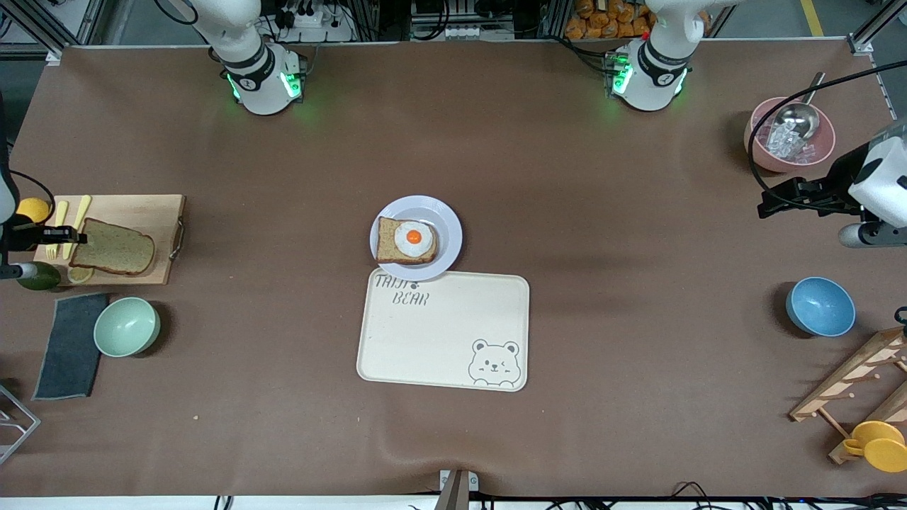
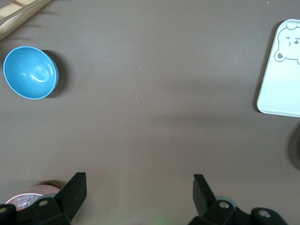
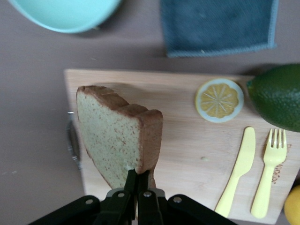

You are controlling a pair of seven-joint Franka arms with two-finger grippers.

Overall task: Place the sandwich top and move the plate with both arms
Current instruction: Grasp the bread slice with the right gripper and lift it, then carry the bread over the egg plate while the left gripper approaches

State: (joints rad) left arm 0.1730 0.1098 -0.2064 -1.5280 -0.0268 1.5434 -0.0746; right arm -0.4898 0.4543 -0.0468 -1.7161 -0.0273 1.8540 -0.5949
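The sandwich top (image 1: 117,249), a plain speckled brown slice, is over the wooden cutting board (image 1: 134,212) at the right arm's end of the table. My right gripper (image 1: 79,234) is shut on its crust edge; in the right wrist view the slice (image 3: 115,140) hangs tilted from the gripper (image 3: 139,174) above the board. The pale plate (image 1: 450,227) sits mid-table and bears a bread slice with a fried egg (image 1: 406,241). My left gripper (image 1: 764,207) is open and empty over bare table near the pink bowl; it also shows in the left wrist view (image 2: 139,183).
A cream bear tray (image 1: 439,333) touches the plate's nearer edge. A lemon slice (image 3: 219,100) and a yellow knife and fork lie on the board, with an avocado (image 3: 276,96) at its edge. A green bowl (image 1: 126,326), grey cloth (image 1: 71,347), blue bowl (image 1: 820,306), pink bowl (image 1: 790,134) and wooden rack (image 1: 857,382) stand around.
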